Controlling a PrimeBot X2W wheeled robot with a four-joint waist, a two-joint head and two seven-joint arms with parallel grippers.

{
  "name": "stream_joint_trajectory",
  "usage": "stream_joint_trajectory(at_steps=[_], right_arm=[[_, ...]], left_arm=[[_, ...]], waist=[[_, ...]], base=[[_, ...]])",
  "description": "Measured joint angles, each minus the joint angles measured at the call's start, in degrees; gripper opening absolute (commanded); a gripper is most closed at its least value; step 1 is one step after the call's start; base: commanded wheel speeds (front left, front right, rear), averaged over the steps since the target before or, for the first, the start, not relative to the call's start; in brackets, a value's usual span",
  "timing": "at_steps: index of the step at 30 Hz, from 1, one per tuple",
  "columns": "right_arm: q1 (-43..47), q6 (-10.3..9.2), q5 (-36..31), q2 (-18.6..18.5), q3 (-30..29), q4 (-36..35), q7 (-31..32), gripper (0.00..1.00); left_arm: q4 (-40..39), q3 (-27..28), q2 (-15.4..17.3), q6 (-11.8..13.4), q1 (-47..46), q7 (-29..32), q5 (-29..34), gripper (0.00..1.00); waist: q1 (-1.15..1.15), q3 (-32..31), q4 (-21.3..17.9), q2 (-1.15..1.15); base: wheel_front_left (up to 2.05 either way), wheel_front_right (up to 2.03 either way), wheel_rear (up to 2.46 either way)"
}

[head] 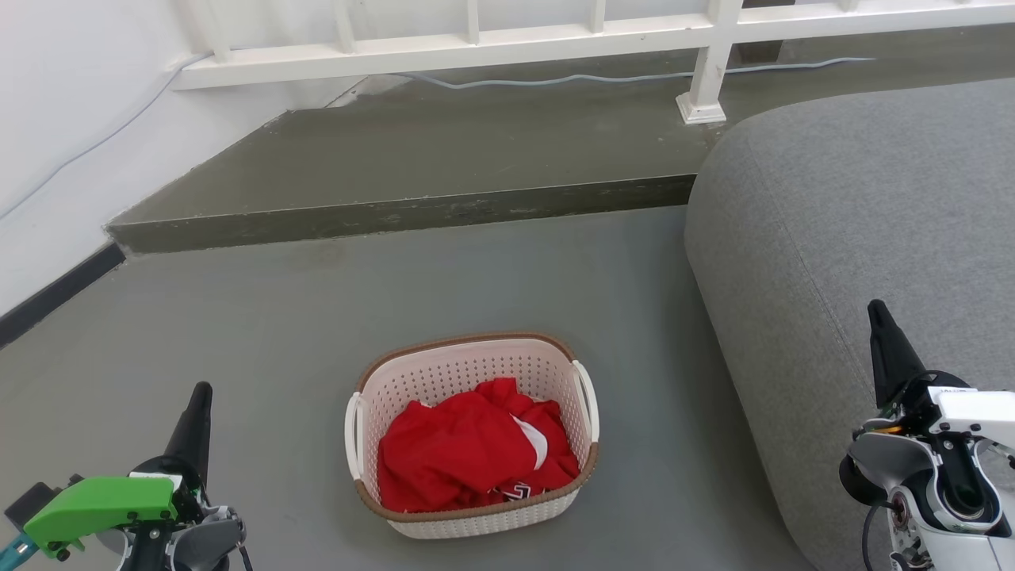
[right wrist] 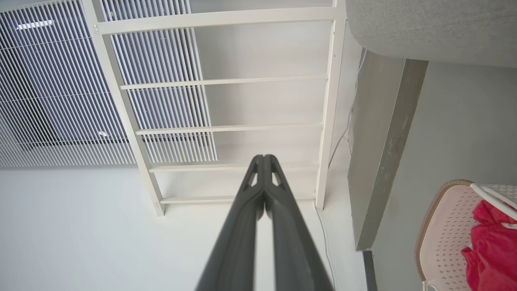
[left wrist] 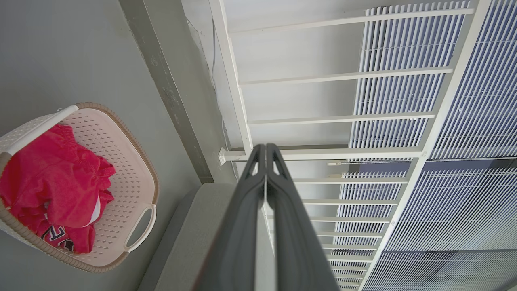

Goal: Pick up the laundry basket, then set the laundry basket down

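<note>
Pickup not begun: my left claw and right claw, both pinched empty, flank the laundry basket, well apart.

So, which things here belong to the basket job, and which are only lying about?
For the job:
basket, on the floor
left tool, shut
right tool, shut
red clothes, inside the basket, so they go with it

Just there:
sofa, grey, right of the basket
railing, white
cable
step

Bare floor surrounds the laundry basket; a grey sofa stands near its right.
</note>
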Motion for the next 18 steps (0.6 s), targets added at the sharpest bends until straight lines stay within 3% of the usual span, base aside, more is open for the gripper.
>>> stream_joint_trajectory(at_steps=[18], right_arm=[[0.0,0.0,0.0,0.0,-0.1,0.0,0.0,0.0]], left_arm=[[0.0,0.0,0.0,0.0,0.0,0.0,0.0,0.0]], waist=[[0.0,0.0,0.0,0.0]], base=[[0.0,0.0,0.0]])
